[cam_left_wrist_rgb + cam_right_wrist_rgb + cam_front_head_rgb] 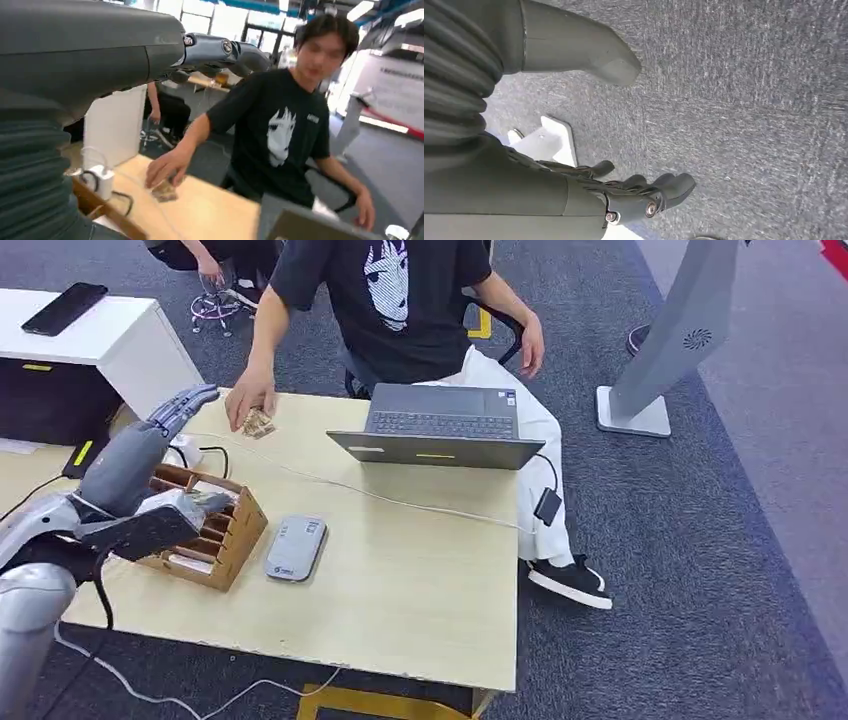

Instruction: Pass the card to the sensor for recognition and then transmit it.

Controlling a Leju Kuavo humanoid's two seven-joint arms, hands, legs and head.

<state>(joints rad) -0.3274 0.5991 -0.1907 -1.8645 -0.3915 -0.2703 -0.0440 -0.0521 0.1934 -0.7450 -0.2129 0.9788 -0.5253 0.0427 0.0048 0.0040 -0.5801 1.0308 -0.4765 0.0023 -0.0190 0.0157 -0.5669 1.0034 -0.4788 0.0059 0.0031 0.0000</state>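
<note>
A: Silver arm, coming up from the lower left in the head view. The left robot hand is raised over the wooden card organizer, fingers stretched out and apart, pointing toward the far side of the surface.

B: Holding anything?

A: Nothing I can see in it. The left wrist view shows its dark fingers extended toward the person in the black T-shirt; the palm side holds no card.

B: Where is the card, then?

A: A small card lies on the surface at its far edge, under the person's hand, which rests on it. The left wrist view shows the same thing: the fingers of that hand on the card. It is well apart from the robot hand.

B: And the sensor?

A: A grey card reader lies flat just beside the organizer. An open laptop sits at the far edge, and a white cable runs across the surface.

B: The right arm?

A: The right robot hand hangs over grey carpet, fingers loosely curled and apart, thumb standing clear, nothing held.
</note>
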